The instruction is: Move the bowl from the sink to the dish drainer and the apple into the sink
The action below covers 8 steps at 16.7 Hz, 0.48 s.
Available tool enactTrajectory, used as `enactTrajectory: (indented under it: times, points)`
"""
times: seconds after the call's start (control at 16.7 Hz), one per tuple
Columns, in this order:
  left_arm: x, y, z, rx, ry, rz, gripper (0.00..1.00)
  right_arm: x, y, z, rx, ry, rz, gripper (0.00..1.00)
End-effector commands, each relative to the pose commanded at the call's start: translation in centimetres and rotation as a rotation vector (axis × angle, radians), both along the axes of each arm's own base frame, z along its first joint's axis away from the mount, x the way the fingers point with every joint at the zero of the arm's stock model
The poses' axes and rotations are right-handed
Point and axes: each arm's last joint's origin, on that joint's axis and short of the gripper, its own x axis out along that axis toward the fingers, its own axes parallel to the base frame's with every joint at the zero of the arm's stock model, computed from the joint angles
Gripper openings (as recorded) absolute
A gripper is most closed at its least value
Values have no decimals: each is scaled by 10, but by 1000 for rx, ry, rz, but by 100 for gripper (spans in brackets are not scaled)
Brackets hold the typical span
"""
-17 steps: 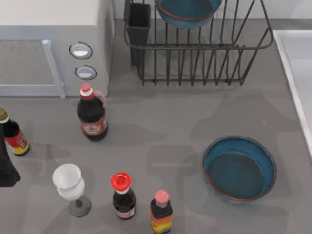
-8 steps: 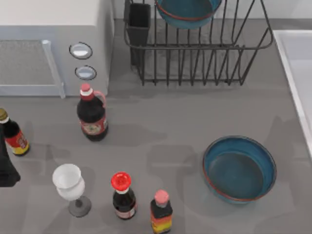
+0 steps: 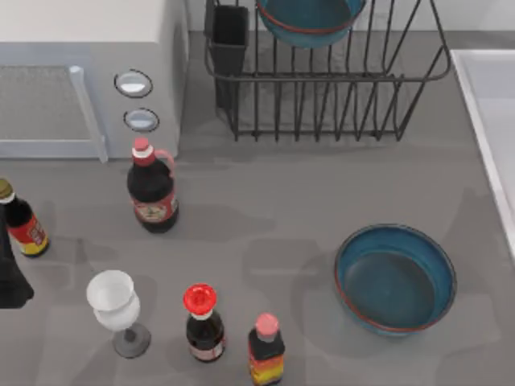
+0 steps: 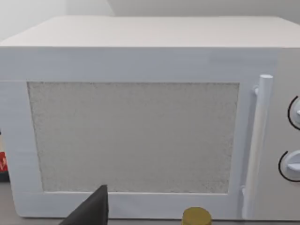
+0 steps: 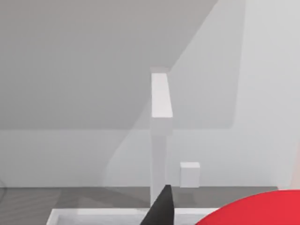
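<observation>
Your bowl (image 3: 310,20) sits in the dish drainer (image 3: 326,80) at the far side, and a second bowl (image 3: 395,277) rests on the table near the sink (image 3: 491,121) at the right edge. Your right wrist view has the apple (image 5: 253,210) close against the camera beside one dark fingertip (image 5: 160,206), above the sink rim. Your left arm (image 3: 10,277) waits at the left edge, facing the microwave (image 4: 140,122).

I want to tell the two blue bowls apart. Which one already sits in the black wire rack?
The bowl at the far edge of the top view, held among the rack's bars. The other bowl sits flat on the grey table, near the sink.
</observation>
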Motion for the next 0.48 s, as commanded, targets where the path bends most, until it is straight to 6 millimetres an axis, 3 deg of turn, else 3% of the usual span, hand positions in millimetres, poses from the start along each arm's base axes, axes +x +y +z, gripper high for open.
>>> enactTrajectory:
  times: [0.48]
  points:
    - [0,0,0,0,0,0,100,5,-4,-98,-12,-18,4,0]
